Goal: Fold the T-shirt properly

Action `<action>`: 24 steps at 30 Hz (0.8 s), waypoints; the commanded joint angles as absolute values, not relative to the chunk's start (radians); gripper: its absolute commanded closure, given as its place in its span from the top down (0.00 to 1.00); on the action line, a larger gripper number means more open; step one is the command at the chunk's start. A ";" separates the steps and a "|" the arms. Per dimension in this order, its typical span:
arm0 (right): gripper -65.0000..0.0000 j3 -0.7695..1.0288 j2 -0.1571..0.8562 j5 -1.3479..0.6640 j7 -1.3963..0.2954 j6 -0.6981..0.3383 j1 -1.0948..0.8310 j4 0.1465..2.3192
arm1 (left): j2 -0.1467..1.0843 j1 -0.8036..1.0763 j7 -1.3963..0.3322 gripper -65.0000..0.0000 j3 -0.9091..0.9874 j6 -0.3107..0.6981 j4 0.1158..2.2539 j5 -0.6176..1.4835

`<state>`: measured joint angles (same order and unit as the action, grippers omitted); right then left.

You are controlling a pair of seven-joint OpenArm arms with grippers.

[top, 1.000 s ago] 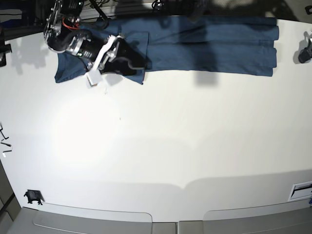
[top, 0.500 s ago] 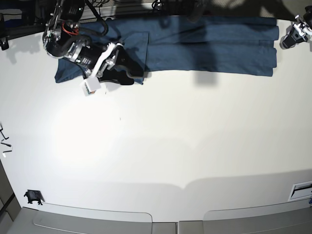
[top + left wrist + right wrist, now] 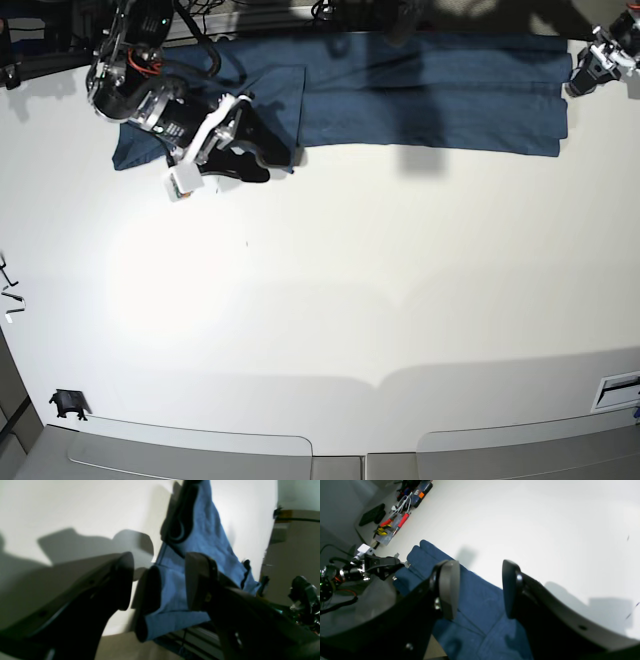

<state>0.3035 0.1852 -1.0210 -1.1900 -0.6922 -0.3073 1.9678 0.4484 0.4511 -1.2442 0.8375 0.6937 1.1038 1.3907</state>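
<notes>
Our left gripper point(image 3: 158, 580) has its fingers partly open by one end of the blue T-shirt point(image 3: 430, 115), and our right gripper point(image 3: 215, 170) has its fingers apart near the other end. The shirt lies in a long strip on the white table point(image 3: 330, 280).

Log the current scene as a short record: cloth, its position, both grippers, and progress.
cloth: dark blue T-shirt, partly folded into a long strip
position: along the table's far edge in the base view
left gripper: open, beside the strip's end
right gripper: open, over the shirt's other end
held: nothing seen between either pair of fingers
progress: fold looks unfinished
</notes>
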 commanded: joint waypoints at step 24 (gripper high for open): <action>0.40 0.308 0.191 -1.047 -1.159 -0.698 -0.299 1.988 | 0.426 0.480 -1.178 0.44 0.678 0.698 1.212 1.279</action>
